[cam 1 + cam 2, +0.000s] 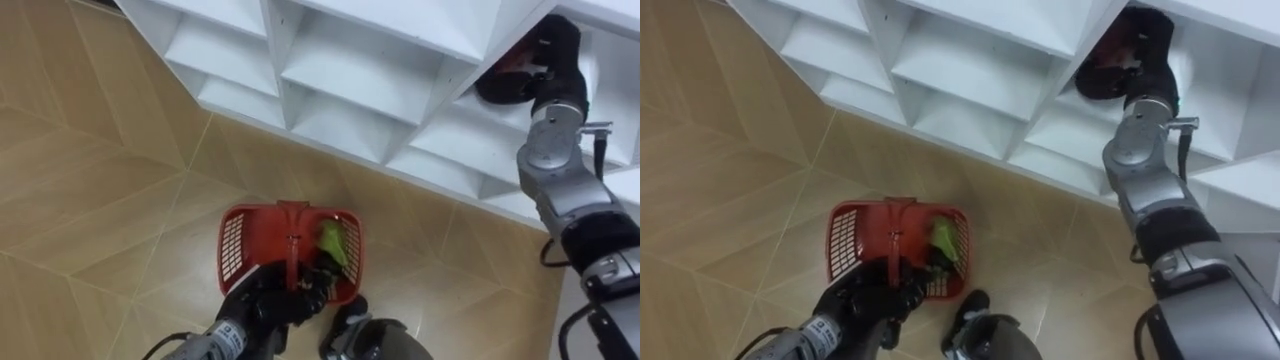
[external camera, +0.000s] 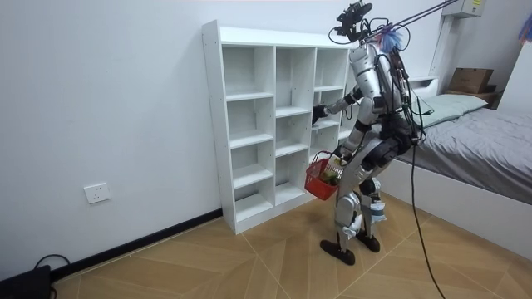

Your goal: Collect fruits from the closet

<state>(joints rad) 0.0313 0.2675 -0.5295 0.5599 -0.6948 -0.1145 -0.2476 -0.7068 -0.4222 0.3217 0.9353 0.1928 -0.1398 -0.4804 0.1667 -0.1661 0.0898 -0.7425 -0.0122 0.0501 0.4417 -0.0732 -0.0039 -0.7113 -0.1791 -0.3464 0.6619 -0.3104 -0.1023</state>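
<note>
Room view: right hand (image 2: 319, 115) inside (closet (image 2: 214, 124)).

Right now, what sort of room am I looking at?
Likely a bedroom: a bed with grey bedding, a white cubby shelf against the wall, and a wood floor.

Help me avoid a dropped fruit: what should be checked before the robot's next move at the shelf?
1. Basket grip: left hand is curled on the handle of the red basket: ok.
2. Room in the basket: one green item inside, space left: ok.
3. Reach: right hand is inside a compartment of the white shelf unit: ok.
4. Grasp: a red thing shows at that hand, whose fingers are hidden: cannot tell.
5. Basket below the reaching hand: it hangs low and off to the left: not ok.
</note>
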